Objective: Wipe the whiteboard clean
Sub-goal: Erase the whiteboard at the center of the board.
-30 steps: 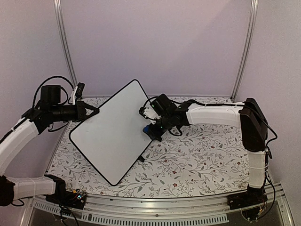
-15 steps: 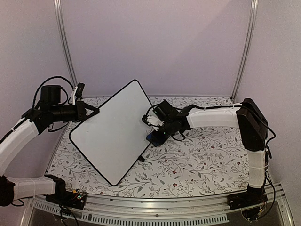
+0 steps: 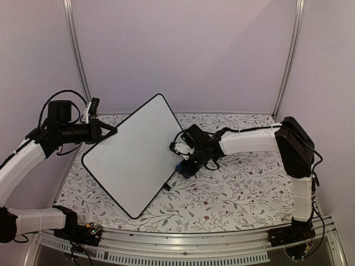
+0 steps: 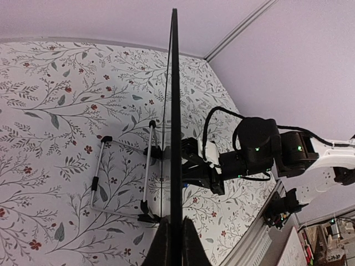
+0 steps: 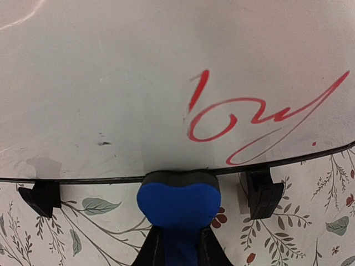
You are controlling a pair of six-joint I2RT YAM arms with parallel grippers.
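The whiteboard (image 3: pixel 133 158) stands tilted on one rim over the flowered table; its face in the top view looks blank. My left gripper (image 3: pixel 109 133) is shut on its upper left edge; in the left wrist view the whiteboard (image 4: pixel 174 111) is edge-on between my left gripper's (image 4: pixel 174 244) jaws. My right gripper (image 3: pixel 187 158) is shut on a blue eraser (image 3: pixel 183 166) at the board's lower right edge. In the right wrist view the eraser (image 5: pixel 178 202) touches the whiteboard's (image 5: pixel 111 83) black bottom rim, left of red handwriting (image 5: pixel 249 116). Right gripper (image 5: pixel 178 244).
Two black feet (image 5: pixel 39 197) (image 5: pixel 263 191) stick out under the board's rim. A wire stand (image 4: pixel 122 172) lies behind the board on the flowered tablecloth (image 3: pixel 238 188). The right arm (image 4: pixel 260 152) reaches in on the board's other side. Purple walls enclose the table.
My right gripper has slid the eraser down along the board toward its lower rim and nearer the table. The left gripper and the board have stayed put.
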